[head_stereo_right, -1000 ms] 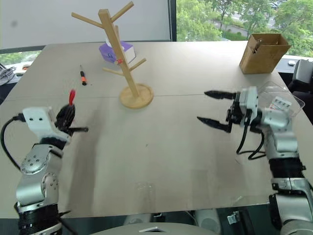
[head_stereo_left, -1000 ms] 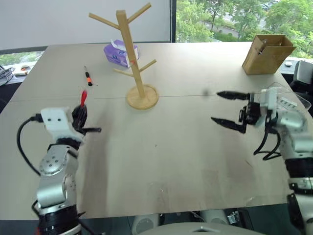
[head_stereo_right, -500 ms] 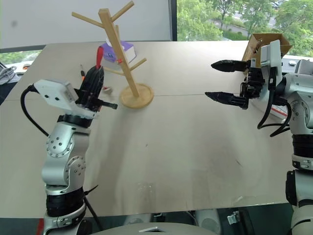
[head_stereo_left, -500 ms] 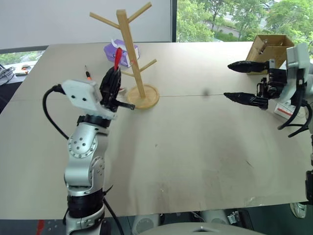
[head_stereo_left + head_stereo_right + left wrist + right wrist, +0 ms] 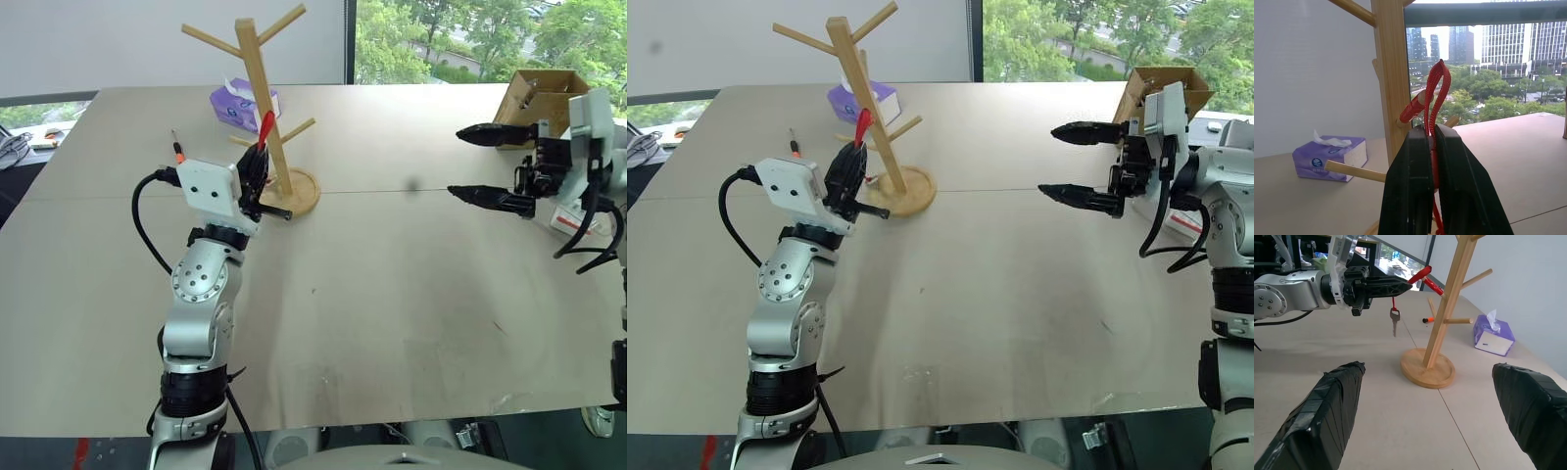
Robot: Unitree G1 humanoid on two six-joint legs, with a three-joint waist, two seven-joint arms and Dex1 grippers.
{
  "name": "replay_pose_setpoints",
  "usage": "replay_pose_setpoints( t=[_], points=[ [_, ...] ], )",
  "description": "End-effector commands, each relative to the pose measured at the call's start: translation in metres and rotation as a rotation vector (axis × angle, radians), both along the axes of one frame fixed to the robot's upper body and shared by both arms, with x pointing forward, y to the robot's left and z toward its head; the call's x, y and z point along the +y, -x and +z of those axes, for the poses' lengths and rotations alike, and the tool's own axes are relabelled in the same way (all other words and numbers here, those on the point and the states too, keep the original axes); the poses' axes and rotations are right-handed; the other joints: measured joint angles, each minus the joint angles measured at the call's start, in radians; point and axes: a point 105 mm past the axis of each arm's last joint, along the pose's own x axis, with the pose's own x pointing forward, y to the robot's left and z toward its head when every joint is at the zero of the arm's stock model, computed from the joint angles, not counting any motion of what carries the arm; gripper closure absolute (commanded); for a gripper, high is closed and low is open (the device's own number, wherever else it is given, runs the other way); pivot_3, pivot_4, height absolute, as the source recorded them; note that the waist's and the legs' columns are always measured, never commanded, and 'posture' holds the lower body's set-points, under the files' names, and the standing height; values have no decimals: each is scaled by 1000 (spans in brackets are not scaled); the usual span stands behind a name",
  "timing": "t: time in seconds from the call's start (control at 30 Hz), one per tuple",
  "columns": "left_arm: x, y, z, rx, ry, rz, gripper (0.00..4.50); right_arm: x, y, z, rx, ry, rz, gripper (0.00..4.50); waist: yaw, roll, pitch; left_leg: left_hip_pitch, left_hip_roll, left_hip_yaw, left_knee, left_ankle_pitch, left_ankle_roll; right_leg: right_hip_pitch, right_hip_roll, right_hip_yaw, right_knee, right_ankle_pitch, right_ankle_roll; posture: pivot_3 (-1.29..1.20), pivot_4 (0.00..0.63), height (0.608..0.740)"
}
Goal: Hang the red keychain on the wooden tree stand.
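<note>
1. Left claw [image 5: 257, 172] is clamped tight on the red keychain [image 5: 1436, 93]; the strap loop stands up out of the closed jaws, and in the right wrist view the small silver key [image 5: 1394, 315] dangles free below them
2. Keychain is held in the air just beside the post of the wooden tree stand [image 5: 266, 103], on its near-left side, at about the height of the lower pegs. In the left wrist view the loop top lies against the tip of one short peg [image 5: 1418, 104]; whether it is actually over that peg cannot be told
3. Right claw [image 5: 495, 164] is spread wide with nothing in it, raised over the right side of the table [image 5: 392, 294], well apart from the stand
4. Progress, as judged: pickup and carry done. Left: slip the loop fully onto a peg, let go, pull the claw away with the keychain hanging on its own
5. Stand upright on its disc base, untouched
</note>
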Motion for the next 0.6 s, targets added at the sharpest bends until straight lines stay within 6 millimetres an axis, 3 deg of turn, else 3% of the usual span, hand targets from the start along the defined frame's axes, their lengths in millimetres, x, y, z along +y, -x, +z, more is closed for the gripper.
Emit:
replay_pose_setpoints(
  t=[0.03,0.6],
  points=[
    [-3,6,9,-50,2,-6,4466,-2,4,15,-72,-23,-2,0,0,0,0,0,0,0,0,0,0,0,0,0,0,0,0,0,150,740],
    [5,14,16,-108,51,43,4466,-1,2,9,-64,-15,-7,0,0,0,0,0,0,0,0,0,0,0,0,0,0,0,0,0,150,740]
  ],
)
